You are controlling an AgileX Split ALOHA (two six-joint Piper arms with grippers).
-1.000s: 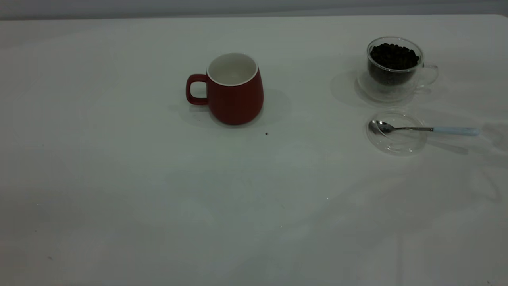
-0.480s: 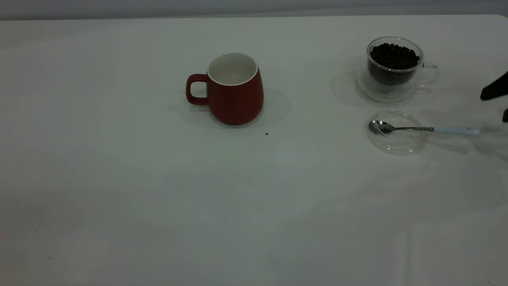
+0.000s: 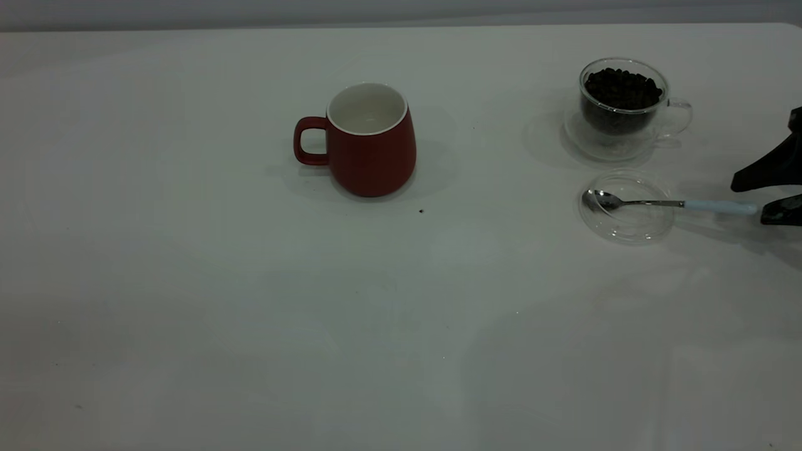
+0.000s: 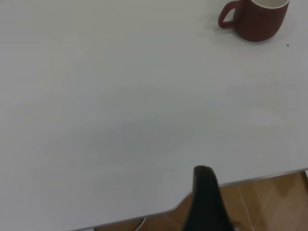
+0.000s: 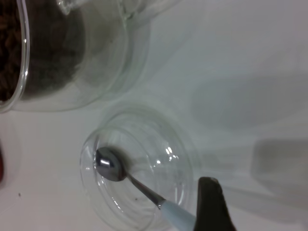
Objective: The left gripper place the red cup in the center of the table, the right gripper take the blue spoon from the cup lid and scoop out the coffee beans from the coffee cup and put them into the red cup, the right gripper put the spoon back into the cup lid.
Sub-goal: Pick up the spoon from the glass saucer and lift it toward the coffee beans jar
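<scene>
White surface [image 3: 188,282] carries everything, w/ a few tiny dark specks, one just in front of the red cup [image 3: 369,141]. Red cup stands upright near the middle, handle toward the exterior view's left, white inside, looks empty. Nothing around it; well apart from the glassware at right.

Coffee cup [image 3: 620,103], clear glass, sits far back on the right, filled w/ coffee beans [image 3: 622,88], handle pointing right. Just in front of it, apart, lies the cup lid [image 3: 626,210], flat on the surface. Blue spoon [image 3: 670,203] rests across the lid: metal bowl inside the lid at its left side, stem crossing the rim, pale blue handle end sticking out to the right past the lid.

Right gripper [image 3: 767,197] comes in from the right edge, low, fingers spread: one tip above/behind the spoon's blue end, the other just at it on the near side. Handle end sits about at the mouth of the fingers; contact is prob. not made, but hard to tell. Coffee cup's handle is near the gripper's back finger, not touching. Right wrist view shows one dark finger [image 5: 211,202] right beside the blue handle, lid and bean-filled cup beyond.

Left gripper [image 4: 207,202] hangs back over the surface's edge, wood floor below, red cup far off; only one finger shows, so open or closed can't be told.
</scene>
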